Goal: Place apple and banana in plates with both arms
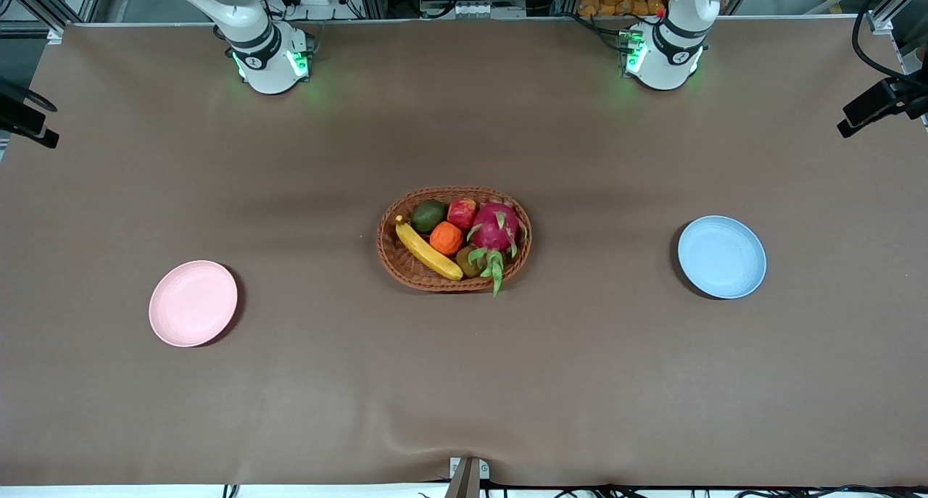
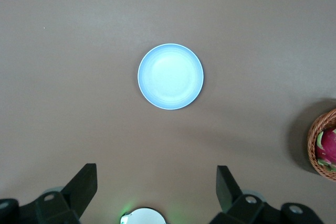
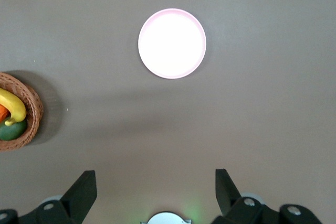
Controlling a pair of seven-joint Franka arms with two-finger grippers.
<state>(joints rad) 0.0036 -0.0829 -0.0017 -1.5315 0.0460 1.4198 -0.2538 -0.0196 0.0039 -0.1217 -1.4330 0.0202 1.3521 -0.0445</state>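
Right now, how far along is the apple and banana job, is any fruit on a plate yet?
Nothing is done yet. The apple and banana lie in the wicker basket. The pink plate and blue plate hold nothing. Nothing is in hand: the left gripper and right gripper are open, high above the table out toward the plates. Both picks and both placements remain.

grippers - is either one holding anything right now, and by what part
Nothing is held. The left gripper, high over the blue plate, and the right gripper, high over the pink plate, both have open, empty fingers.
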